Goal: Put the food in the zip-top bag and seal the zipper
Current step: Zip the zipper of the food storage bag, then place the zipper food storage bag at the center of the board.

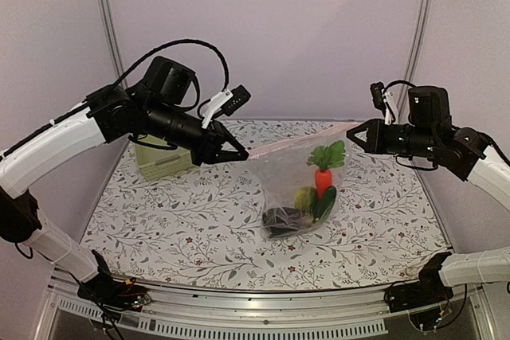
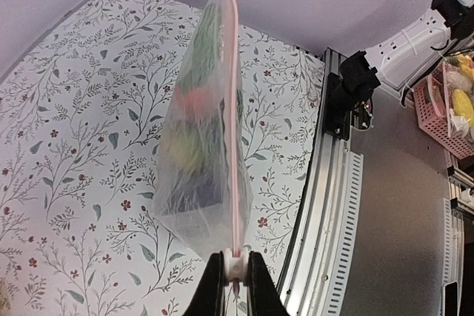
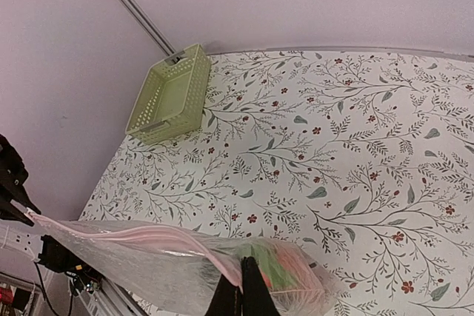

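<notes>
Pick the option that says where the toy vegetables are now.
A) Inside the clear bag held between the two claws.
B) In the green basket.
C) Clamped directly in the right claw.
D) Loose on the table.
A: the food shows through the zip-top bag, which the left claw and right claw hold by its zipper; the basket sits empty.

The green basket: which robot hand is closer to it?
Left. The left gripper is high above the table, pinching one end of the zipper. The right gripper is far across the table, pinching the zipper's other end.
</notes>
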`<control>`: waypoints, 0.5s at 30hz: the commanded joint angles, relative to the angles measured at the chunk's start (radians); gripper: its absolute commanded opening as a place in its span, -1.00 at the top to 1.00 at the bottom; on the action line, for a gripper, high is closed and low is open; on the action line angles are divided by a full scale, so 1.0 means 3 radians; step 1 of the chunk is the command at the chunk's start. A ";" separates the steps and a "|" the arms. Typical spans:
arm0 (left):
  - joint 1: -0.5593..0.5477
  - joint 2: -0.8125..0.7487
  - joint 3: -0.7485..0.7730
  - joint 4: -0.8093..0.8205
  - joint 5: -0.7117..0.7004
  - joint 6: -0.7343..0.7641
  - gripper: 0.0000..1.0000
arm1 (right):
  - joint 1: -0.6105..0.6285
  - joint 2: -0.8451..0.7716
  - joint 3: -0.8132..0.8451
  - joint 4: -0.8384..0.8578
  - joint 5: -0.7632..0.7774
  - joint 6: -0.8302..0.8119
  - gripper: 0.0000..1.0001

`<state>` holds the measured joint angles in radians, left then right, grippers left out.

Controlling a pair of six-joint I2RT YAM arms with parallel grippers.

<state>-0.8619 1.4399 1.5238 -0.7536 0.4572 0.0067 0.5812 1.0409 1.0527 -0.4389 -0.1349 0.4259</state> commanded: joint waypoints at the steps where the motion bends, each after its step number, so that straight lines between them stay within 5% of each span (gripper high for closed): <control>1: 0.0077 -0.0034 -0.0139 0.0007 -0.0259 -0.0294 1.00 | -0.0167 0.0078 0.0125 -0.0079 -0.0059 -0.0019 0.94; 5: 0.0161 0.0012 -0.0308 0.0378 -0.0411 -0.0569 1.00 | -0.0167 0.0169 0.0128 -0.0081 -0.0102 -0.0067 0.56; 7: 0.0196 0.0004 -0.0367 0.0537 -0.0409 -0.0669 0.63 | -0.0165 0.0190 0.0131 -0.0081 -0.0134 -0.0075 0.32; 12: 0.0239 -0.0072 -0.0408 0.0840 -0.0341 -0.0771 -0.67 | -0.0165 0.0121 0.0137 -0.0096 -0.0166 -0.0092 -0.56; 15: 0.0265 -0.0158 -0.0452 0.0965 -0.0313 -0.0808 -0.97 | -0.0165 0.0042 0.0125 -0.0111 -0.0105 -0.0117 -0.95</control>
<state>-0.8013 1.4372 1.4097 -0.5583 0.3546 -0.2031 0.5354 1.0901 1.0718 -0.4595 -0.1776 0.4023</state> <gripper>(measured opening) 0.936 0.899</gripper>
